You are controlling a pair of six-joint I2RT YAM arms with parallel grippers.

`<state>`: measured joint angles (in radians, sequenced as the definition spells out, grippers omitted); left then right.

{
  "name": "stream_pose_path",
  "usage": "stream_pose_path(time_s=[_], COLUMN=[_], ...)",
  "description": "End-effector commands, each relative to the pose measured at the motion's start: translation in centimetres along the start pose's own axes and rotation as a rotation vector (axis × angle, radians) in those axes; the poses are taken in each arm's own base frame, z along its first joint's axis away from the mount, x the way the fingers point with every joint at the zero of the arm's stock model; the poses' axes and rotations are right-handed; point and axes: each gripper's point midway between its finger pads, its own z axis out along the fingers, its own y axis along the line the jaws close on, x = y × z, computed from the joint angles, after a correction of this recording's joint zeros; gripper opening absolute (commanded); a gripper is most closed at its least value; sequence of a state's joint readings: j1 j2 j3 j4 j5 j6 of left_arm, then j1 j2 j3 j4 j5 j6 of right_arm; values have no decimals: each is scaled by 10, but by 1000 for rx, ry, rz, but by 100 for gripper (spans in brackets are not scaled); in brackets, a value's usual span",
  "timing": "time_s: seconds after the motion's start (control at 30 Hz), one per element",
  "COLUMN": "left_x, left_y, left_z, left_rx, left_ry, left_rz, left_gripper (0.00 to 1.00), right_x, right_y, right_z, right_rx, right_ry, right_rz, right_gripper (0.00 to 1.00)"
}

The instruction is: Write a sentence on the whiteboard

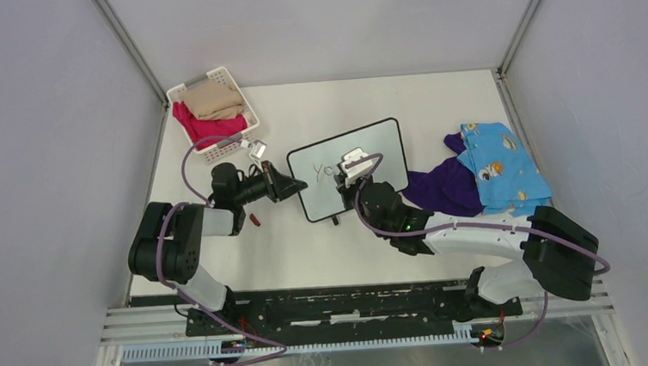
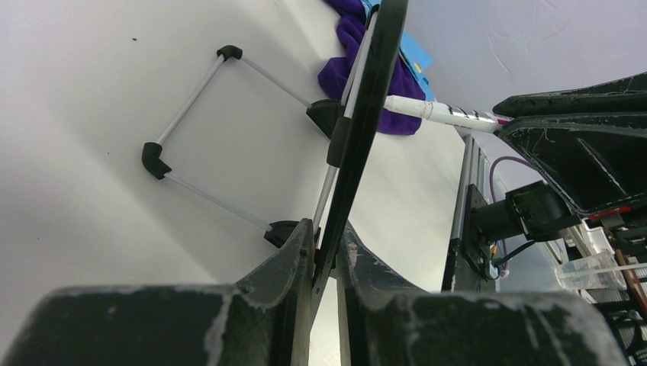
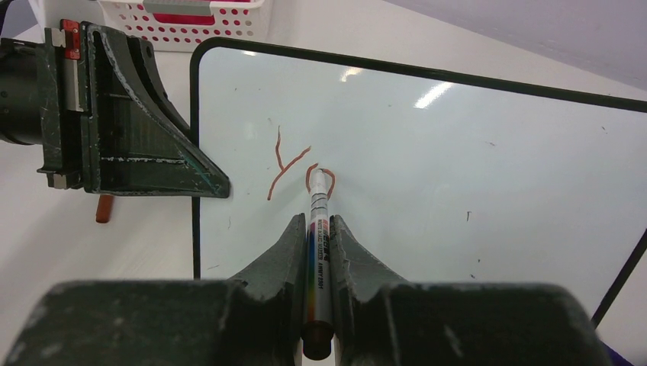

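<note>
Whiteboard stands propped at a tilt, its left edge pinched between the nearly closed fingers of the left gripper. The right gripper is clamped narrowly on a marker. Just ahead of its fingers, the marker's tip touches the board at a red-brown loop right of a written Y.

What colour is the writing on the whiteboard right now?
Reddish-brown; the writing shows best in the right wrist view.
</note>
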<state>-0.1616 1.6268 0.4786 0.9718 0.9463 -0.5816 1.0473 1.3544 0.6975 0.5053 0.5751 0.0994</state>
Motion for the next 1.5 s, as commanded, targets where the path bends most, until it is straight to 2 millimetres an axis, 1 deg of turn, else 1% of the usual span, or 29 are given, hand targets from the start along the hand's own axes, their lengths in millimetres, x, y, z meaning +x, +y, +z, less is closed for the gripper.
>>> stream_pose_path(time_s=[0.0,0.13,0.2,0.4,0.53,0.83,1.17,1.47], left_x=[6,6,7,7,8,10,11,12], left_y=[10,10,10,11,11,11,12,14], left_z=[1,1,1,1,1,2,2,2], left_rx=[-37,-38,-39,-42,-44,-46,-49,-54], left_ry=[20,21,24,26,29,41,47,51], left_rz=[-6,-6,-7,-7,-7,-5,-9,-12], left_gripper=[14,14,14,13,13,13,12,11], right_x=[-15,-10,-11,-26,-29,-34,-20,1], right_y=[7,8,3,-13,-20,-20,-22,-27], right_z=[5,3,0,-13,-12,-2,1,-7], right_rx=[-24,-33,-20,22,38,30,31,34], right_ry=[-34,-27,-34,-90,-96,-93,-62,-27], right_rz=[22,24,35,49,42,30,22,19], right_gripper=[0,0,0,0,0,0,0,0])
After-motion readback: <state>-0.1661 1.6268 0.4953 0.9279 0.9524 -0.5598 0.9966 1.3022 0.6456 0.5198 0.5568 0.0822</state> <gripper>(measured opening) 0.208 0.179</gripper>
